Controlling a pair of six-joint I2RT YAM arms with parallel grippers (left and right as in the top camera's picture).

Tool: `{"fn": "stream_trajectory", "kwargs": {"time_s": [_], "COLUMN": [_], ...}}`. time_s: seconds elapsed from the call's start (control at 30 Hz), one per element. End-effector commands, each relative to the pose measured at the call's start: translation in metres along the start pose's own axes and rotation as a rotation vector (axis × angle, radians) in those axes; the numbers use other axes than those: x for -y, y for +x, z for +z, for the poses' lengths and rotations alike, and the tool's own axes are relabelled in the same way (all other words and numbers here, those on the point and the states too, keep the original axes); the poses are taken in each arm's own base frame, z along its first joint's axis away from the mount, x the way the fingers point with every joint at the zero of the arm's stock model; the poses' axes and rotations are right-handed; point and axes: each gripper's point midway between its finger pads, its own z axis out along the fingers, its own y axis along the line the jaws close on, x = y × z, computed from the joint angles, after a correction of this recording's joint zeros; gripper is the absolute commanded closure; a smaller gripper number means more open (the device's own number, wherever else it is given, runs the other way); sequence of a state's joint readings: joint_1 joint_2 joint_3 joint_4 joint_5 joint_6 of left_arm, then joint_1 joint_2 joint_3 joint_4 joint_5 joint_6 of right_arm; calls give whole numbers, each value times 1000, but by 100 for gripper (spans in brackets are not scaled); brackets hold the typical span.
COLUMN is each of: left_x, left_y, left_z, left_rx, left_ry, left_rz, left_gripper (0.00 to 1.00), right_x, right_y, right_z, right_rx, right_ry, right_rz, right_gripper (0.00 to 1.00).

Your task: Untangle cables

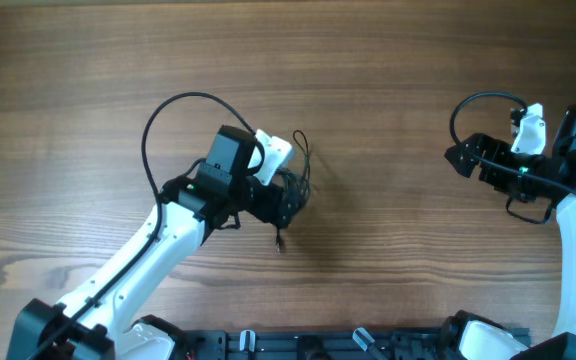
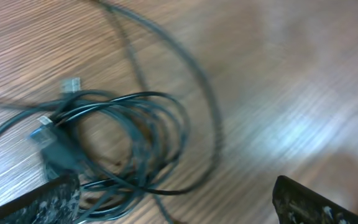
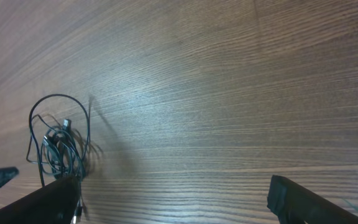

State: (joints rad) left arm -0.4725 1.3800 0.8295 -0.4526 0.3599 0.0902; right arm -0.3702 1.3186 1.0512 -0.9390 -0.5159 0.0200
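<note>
Overhead, the cables (image 1: 298, 180) lie in a small tangled bundle on the table (image 1: 388, 70), a little left of centre, and one strand (image 1: 278, 235) trails out toward the robot's side. The left pincer (image 1: 286, 203) hangs right over the bundle and hides part of it. Its wrist view shows the jaws spread wide with nothing between them. The coiled loops lie by one finger (image 2: 48, 199), with a clear plug (image 2: 72, 84) and a blue tip (image 2: 41, 134) at the coil's edge; whether that finger touches the wires I cannot tell. The right pincer (image 1: 465, 155) sits well apart at the table's right side, jaws likewise spread and gripping nothing, and its wrist view shows the bundle far off.
</note>
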Motion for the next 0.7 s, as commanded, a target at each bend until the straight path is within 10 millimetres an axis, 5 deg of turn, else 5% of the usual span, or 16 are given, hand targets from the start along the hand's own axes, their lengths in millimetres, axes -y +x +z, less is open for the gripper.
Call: {"fn": "stream_trajectory", "kwargs": {"time_s": [0.0,0.2,0.37,0.6,0.67], "left_x": [25,23,19,17,11], "left_y": [2,22,37,30,37], "left_z": [-12,-7,18,47,53], "left_rx": [10,-70,-142,-120,-150], "left_ry": [113,130,157,162,144], "left_rz": [216,313,362,403,394], "left_gripper": [0,0,0,0,8], "right_x": [3,3,3,3,3], "right_y": [3,2,2,3,3], "right_z": [3,3,3,3,4], "right_rx": [-15,-12,-13,-17,-17], "right_ry": [0,0,0,0,0], "right_rz": [-23,-29,-28,-30,-30], "right_gripper": [0,0,0,0,0]}}
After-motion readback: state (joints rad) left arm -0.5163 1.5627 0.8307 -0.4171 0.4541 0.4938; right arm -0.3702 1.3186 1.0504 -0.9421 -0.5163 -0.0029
